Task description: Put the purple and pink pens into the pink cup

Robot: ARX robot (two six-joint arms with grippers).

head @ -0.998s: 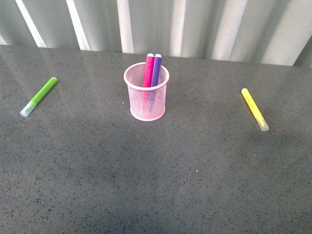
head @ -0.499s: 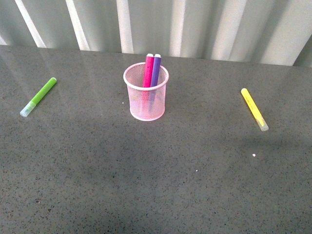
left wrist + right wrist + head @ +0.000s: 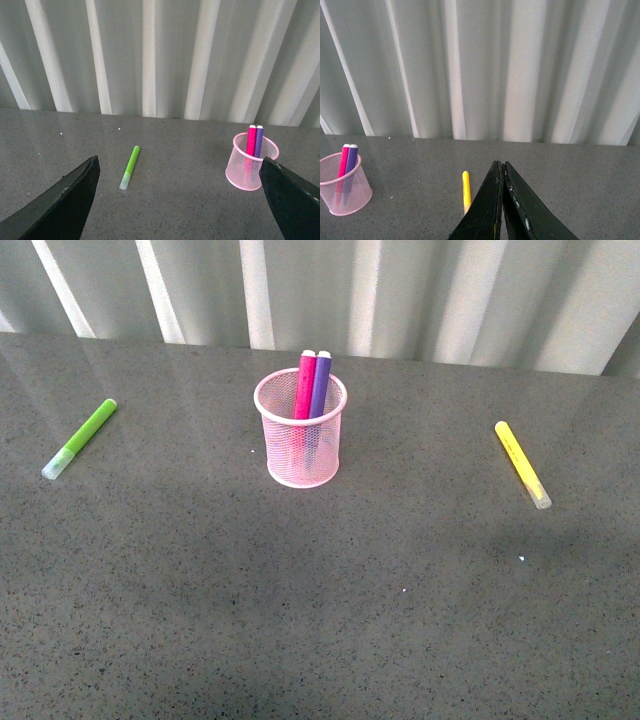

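Both pens already parked in the pink cup, standing side by side against the far rim: pink pen on the left, purple pen touching it on the right, pale caps poking above the rim. Looks like job done, judging from that.

Left gripper: spread wide, nothing between the 2 fingers, hanging well back from the cup. Right gripper: pinched fully together on nothing, also well clear. Neither arm visible from the front camera.

Handling guess: markers light, stiff, smooth plastic, so a bit slippery. Best grabbed mid-barrel across the width, not on the caps, which might pop off. Cup probably very light wire mesh, easy to tip or skid on that smooth grey table if bumped. Solid rim the only decent place to pinch.

Green marker and yellow marker lying flat, well apart on either side. Not part of this, best ignored.
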